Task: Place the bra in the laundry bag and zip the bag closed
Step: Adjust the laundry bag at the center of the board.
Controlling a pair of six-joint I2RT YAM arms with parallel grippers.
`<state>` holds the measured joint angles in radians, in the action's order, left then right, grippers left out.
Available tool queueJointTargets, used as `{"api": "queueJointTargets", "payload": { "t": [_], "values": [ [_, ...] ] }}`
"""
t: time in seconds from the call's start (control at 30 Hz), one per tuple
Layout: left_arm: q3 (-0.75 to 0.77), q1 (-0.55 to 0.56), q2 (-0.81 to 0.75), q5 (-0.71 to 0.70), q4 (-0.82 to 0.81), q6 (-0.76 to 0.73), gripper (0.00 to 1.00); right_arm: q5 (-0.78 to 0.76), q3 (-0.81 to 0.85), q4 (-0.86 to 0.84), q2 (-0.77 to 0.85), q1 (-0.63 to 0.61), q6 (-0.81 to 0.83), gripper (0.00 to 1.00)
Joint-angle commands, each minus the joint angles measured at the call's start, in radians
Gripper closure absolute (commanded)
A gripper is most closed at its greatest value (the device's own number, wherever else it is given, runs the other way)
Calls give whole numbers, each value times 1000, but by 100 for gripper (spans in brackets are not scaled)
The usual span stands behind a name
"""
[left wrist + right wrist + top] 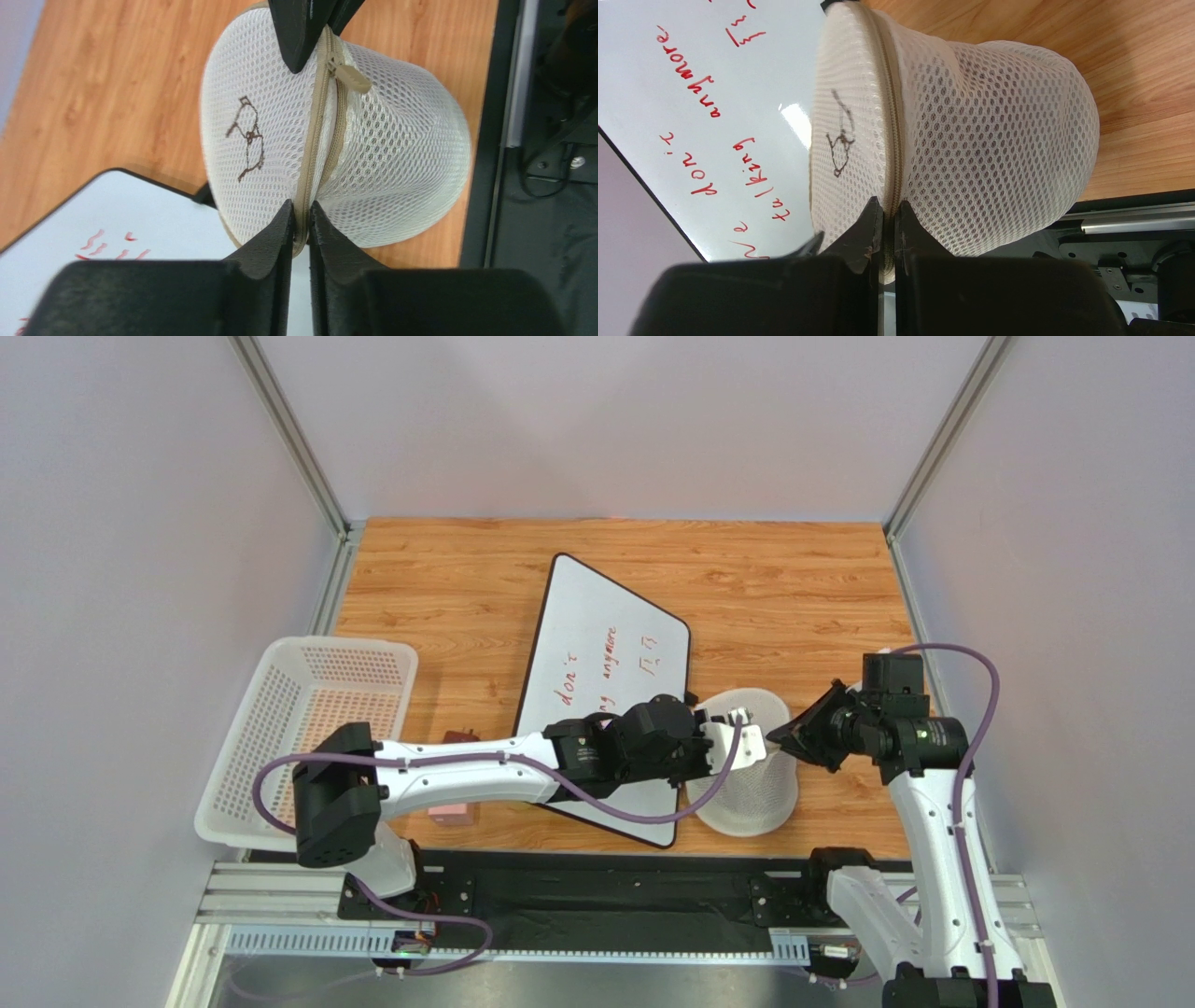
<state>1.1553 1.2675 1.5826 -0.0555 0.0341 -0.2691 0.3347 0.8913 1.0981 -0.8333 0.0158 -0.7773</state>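
Top view: the laundry bag (pixel 758 795) is near the front edge of the wooden counter (pixel 786 588), just right of the whiteboard (pixel 603 686). It is tipped so its lid faces the board. The left fingers (pixel 741 744) reach its upper rim from the left and the right fingers (pixel 780 739) from the right, and both meet at the bag. The white basket (pixel 302 728) is well off to the left. A pink box (pixel 452 815) peeks out from under the left arm.

Left wrist view: left fingers are clenched to a thin slit on the beige zipper seam (pixel 317 133) at the near side of the lid. Right fingers pinch the same seam on the far side. The zipper pull (pixel 349 75) lies just beside them, and there is a brown bra icon (pixel 246 138) on the lid.

Right wrist view: right fingers are pressed together on the zipper seam — grasping the bag. The zipper looks closed along the stretch we can see. The whiteboard's red handwriting sits behind the lid.
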Motion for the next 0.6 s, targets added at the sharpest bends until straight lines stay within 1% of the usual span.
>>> {"api": "queueJointTargets", "payload": {
  "t": [0.0, 0.03, 0.07, 0.1, 0.13, 0.17, 0.23, 0.37, 0.4, 0.43, 0.57],
  "values": [
    [130, -16, 4, -22, 30, -77, 61, -20, 75, 17, 5, 7, 55, 100],
    [147, -19, 1, 96, 61, -85, 54, -22, 81, 22, -1, 7, 61, 100],
    [182, -39, -7, 171, 94, -78, 52, -16, 87, 25, -3, 7, 76, 100],
    [205, -54, -12, 243, 174, -68, 51, -11, 95, 23, -6, 4, 81, 100],
    [227, -72, -12, 390, 208, -52, 47, 4, 97, 20, -7, 3, 84, 100],
    [269, -112, -3, 457, 267, -23, 45, 15, 95, 14, -6, 0, 93, 99],
    [311, -140, 16, 599, 320, -2, 43, 52, 83, -4, -1, -4, 98, 97],
    [417, -154, 104, 648, 427, -2, 44, 66, 54, -23, 8, -5, 92, 94],
    [426, -152, 120, 658, 432, 1, 44, 67, 51, -23, 7, -4, 89, 93],
    [435, -152, 140, 669, 435, 1, 48, 75, 48, -26, 3, -5, 84, 92],
    [417, -125, 152, 591, 402, -2, 51, 86, 55, -24, 0, -5, 82, 91]
  ]
}}
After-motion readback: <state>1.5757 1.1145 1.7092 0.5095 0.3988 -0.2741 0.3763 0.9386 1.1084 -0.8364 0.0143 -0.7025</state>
